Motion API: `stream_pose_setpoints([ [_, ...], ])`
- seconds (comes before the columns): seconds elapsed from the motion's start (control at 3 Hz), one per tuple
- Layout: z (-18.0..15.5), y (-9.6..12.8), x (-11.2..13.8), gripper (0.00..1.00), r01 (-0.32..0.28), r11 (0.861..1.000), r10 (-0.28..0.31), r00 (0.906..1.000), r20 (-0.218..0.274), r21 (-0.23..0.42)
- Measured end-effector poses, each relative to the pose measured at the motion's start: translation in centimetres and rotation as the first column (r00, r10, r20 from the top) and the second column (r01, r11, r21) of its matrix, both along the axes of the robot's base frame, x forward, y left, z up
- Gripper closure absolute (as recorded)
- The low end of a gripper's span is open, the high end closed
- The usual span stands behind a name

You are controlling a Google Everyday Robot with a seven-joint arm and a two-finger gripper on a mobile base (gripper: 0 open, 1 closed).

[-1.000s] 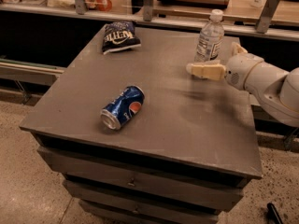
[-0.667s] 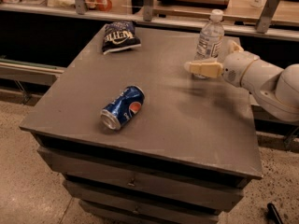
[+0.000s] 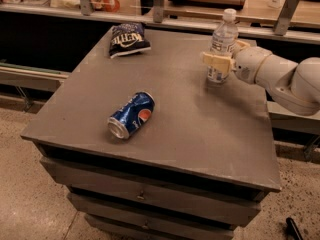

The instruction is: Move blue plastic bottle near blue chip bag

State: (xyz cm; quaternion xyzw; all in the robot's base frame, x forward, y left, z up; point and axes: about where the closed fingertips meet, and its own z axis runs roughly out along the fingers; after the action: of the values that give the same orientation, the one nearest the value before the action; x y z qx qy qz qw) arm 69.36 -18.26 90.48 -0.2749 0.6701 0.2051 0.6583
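The bottle (image 3: 223, 36) stands upright at the far right of the table (image 3: 200, 134), well apart from the chip bag (image 3: 129, 38) lying at the far left. The gripper (image 3: 218, 63) is at the bottle's label band, reaching in from the right. Whether it has clamped on or merely brackets the bottle I cannot tell, as the far side is hidden. A can (image 3: 131, 115) lies on its side nearer the front. The bottle is probably light, thin-walled and smooth, so a hard squeeze would dent it, and being tall and narrow it would tip easily. The label band, about mid-height, looks the soundest hold, steadier than the neck and less slick than bare plastic.
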Motion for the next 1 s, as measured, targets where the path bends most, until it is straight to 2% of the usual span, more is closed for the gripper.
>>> stream_pose_setpoints([
  [0.33,0.3,1.1,0.8,0.64,-0.041,0.999,0.041,0.9992,-0.003,-0.006],
  [0.67,0.6,2.7,2.3,0.87,-0.048,0.998,0.048,0.9989,0.004,0.039],
  [1.0,1.6,5.0,4.9,1.00,-0.047,0.994,0.044,0.9985,0.034,0.101],
])
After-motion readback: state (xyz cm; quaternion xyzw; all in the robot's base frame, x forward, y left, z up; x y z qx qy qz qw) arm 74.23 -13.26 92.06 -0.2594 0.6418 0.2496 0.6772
